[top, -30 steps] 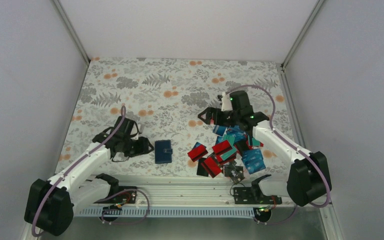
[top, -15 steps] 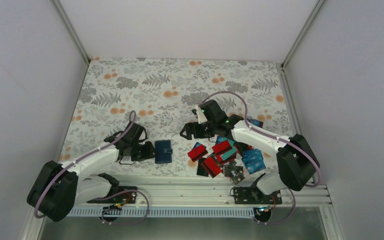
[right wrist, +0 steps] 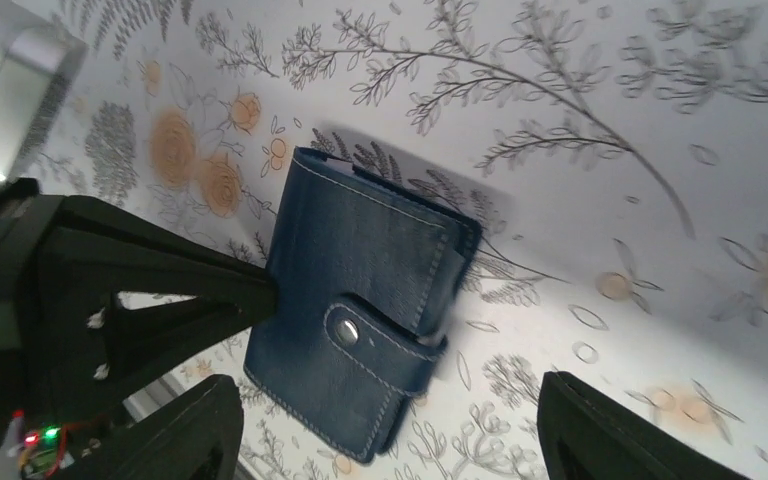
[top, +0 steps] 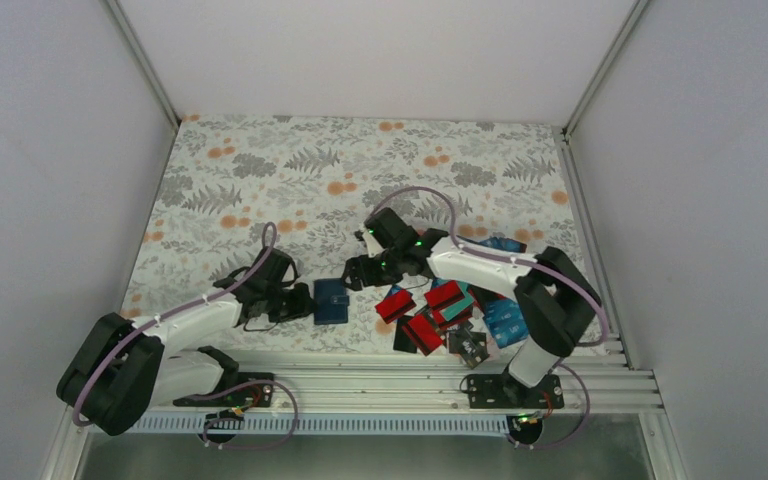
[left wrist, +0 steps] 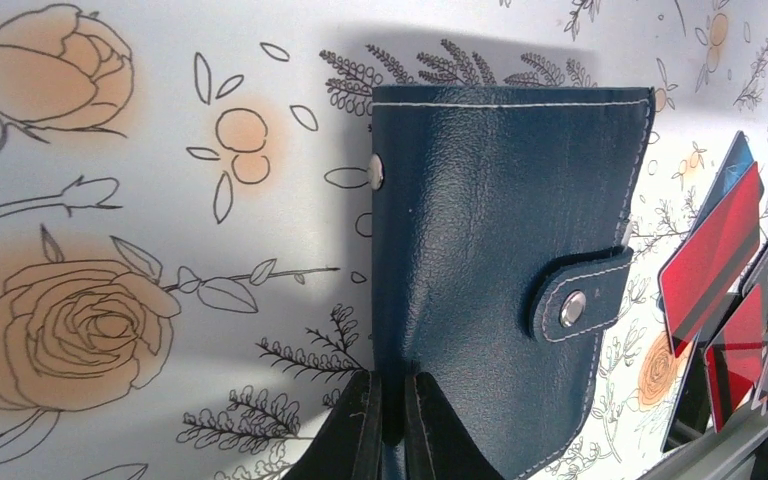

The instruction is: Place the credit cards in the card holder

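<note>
Left gripper (left wrist: pixel 390 405) shut against the card holder (left wrist: pixel 500 250); right gripper (top: pixel 355 272) swung over it.

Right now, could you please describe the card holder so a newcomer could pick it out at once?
On the flower-print table, look near the front edge, just left of the pile of credit cards. The card holder lies there, its edge pinched by the left gripper. Unlike the thin bright cards, it is a thicker navy wallet with pale stitching and a snap tab.

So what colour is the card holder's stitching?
White, on the navy card holder; best in left wrist view.
</note>
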